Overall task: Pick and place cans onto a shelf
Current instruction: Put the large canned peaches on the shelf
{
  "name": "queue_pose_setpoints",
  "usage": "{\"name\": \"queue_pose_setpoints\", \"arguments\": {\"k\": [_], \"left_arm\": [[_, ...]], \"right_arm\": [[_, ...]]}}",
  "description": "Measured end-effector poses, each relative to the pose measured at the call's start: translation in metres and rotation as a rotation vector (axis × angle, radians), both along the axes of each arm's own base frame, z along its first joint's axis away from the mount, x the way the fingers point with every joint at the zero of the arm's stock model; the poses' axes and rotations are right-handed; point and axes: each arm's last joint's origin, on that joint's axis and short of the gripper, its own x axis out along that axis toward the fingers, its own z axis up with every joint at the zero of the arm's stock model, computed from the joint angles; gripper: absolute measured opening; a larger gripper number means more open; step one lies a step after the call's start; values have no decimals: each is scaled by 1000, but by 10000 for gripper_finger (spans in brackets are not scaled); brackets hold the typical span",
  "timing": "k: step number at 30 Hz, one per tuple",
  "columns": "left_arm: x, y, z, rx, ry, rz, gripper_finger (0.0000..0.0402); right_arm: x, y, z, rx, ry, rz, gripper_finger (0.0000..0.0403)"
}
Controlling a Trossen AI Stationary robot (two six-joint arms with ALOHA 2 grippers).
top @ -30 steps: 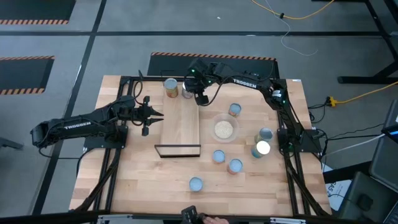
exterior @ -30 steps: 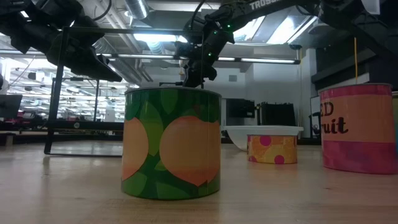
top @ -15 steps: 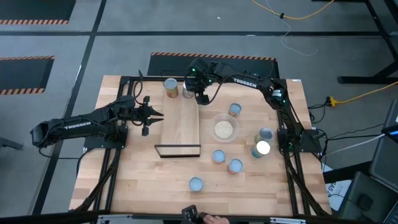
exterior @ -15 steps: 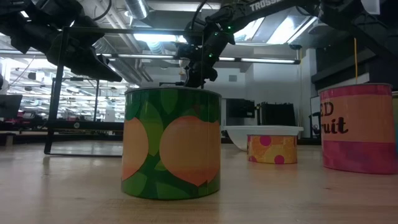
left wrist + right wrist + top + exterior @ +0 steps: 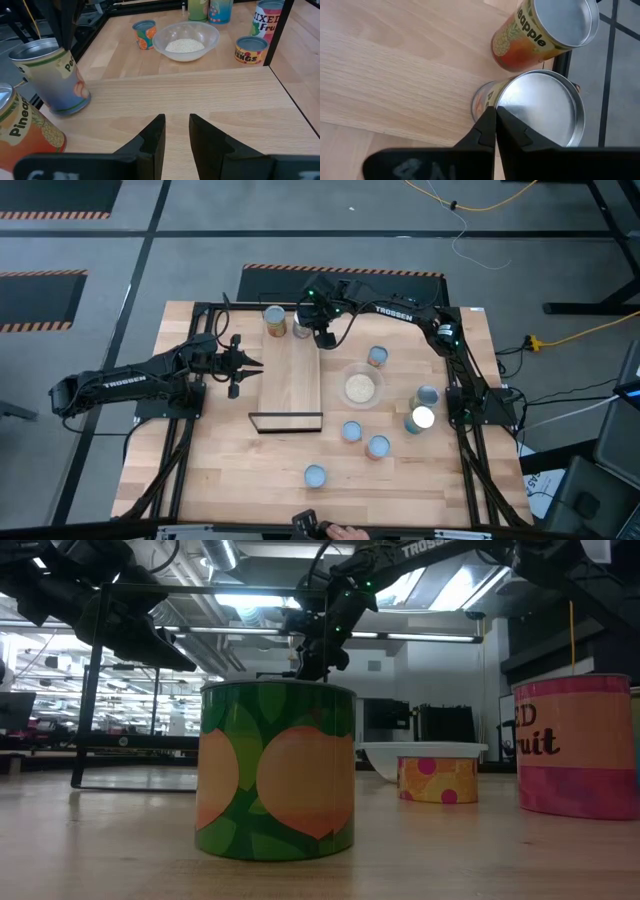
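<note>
Silver-topped cans at the shelf's far end, right gripper poised over one.

Two cans stand upright close together at the end of the shelf (image 5: pixel 291 380) away from its black frame: the pineapple can (image 5: pixel 540 35) with its orange label, and beside it the blue-labelled can (image 5: pixel 535 112). The right gripper (image 5: pixel 495 127) hangs just above the blue-labelled can's lid, fingers pressed together and holding nothing. The left gripper (image 5: pixel 175 132) waits beside the shelf's long edge, fingers a little apart and empty, looking across the board at both cans. Other cans stand scattered on the table (image 5: pixel 240 480) around the clear bowl (image 5: pixel 361 387), well apart from either gripper.
</note>
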Motion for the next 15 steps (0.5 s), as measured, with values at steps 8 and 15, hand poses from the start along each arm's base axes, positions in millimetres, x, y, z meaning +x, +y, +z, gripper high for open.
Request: {"name": "queue_pose_setpoints", "arguments": {"k": [8, 15], "left_arm": [[0, 0, 0, 0, 0, 0, 80], [0, 0, 0, 0, 0, 0, 80]], "right_arm": [[0, 0, 0, 0, 0, 1, 31], [1, 0, 1, -5, -8, 0, 87]]}}
